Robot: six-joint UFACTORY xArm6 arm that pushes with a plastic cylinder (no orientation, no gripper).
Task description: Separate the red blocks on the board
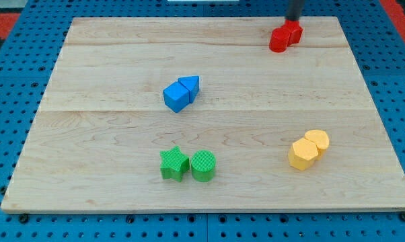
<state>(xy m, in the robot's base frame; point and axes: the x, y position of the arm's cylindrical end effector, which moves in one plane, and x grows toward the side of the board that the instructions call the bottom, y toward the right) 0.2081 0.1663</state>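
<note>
Two red blocks (285,37) sit pressed together near the top right of the wooden board (108,168), their shapes hard to make out because they merge into one red mass. The arm carries no gripper, so nothing opens or closes; it ends in a dark rod whose tip (293,21) stands at the upper edge of the red pair, touching or nearly touching the block on the right. Well apart from them lie a blue cube (176,97) with a blue triangular block (190,85), a green star (174,164) beside a green round block (204,166), and two yellow blocks (308,149) at the lower right.

These red pieces look small, rigid and light, and should slide easily over smooth wood, though an off-centre push would probably spin one instead of moving it. Since nothing can be grasped, the likely best contact is the seam between the two, wedging one sideways. The board's top edge is close, so a push outward risks sending a block off.
</note>
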